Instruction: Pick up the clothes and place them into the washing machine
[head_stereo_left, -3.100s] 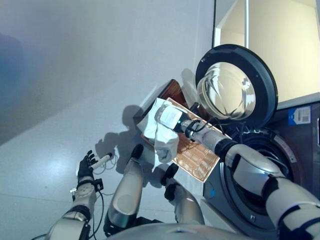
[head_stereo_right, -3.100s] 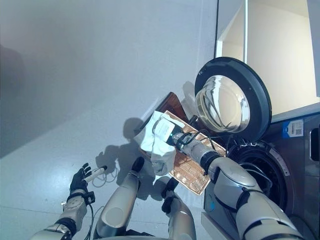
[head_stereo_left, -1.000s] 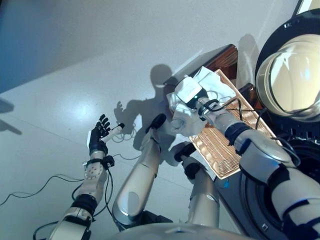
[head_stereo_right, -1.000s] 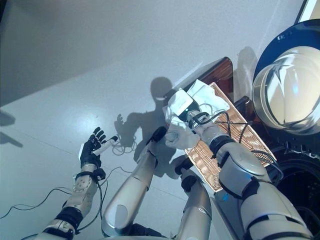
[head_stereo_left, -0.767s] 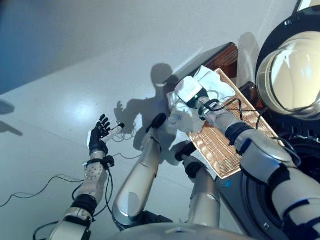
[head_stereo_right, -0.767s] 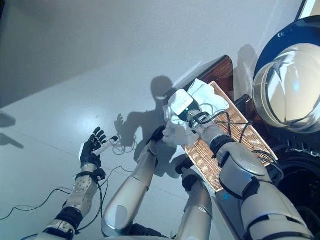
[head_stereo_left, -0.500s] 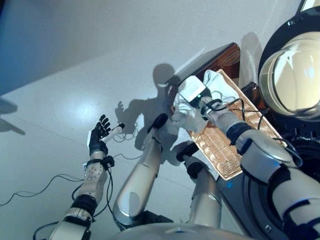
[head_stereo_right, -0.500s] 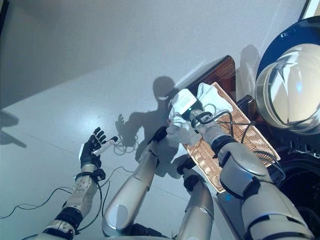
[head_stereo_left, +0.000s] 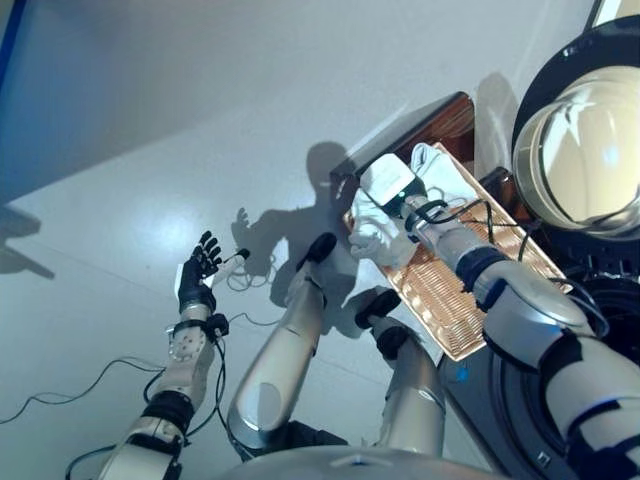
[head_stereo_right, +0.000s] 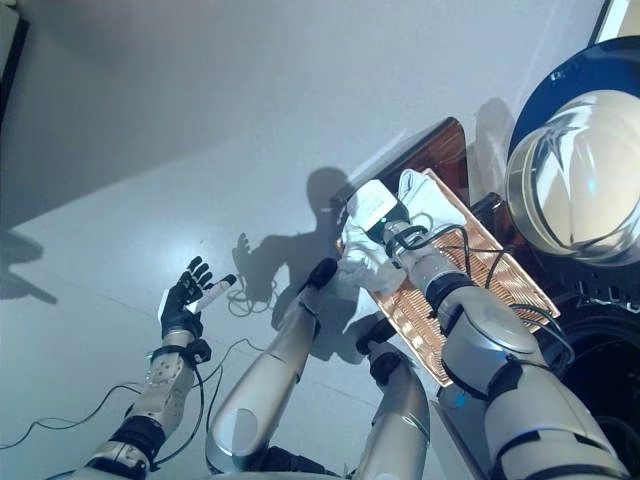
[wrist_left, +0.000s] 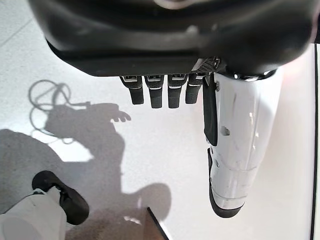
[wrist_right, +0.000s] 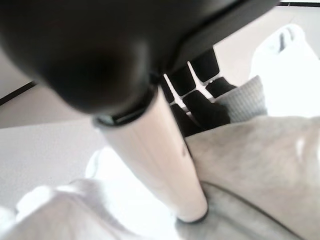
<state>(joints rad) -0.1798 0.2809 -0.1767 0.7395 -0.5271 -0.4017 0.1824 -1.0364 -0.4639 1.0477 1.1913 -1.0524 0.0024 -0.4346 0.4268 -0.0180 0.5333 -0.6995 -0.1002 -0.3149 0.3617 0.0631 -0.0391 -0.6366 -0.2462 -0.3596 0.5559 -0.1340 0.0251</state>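
Soft pale cloth clothes (head_stereo_left: 375, 235) lie on a woven basket (head_stereo_left: 455, 305) over glossy floor (head_stereo_left: 150, 150).

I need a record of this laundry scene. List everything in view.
Clothes: one pale bundle, white and light grey, at the tray's far end, in the right hand's grasp.
Tray: one, woven, copper-brown, on a wooden stand beside the washer.
Stand: one, dark brown, under the tray's far end.
Washer: one, dark, at the right.
Door: one, dark ring with a glass bowl, swung open.
Left hand: dark, fingers open, idle over the floor.
Right hand: dark, fingers curled into the clothes.
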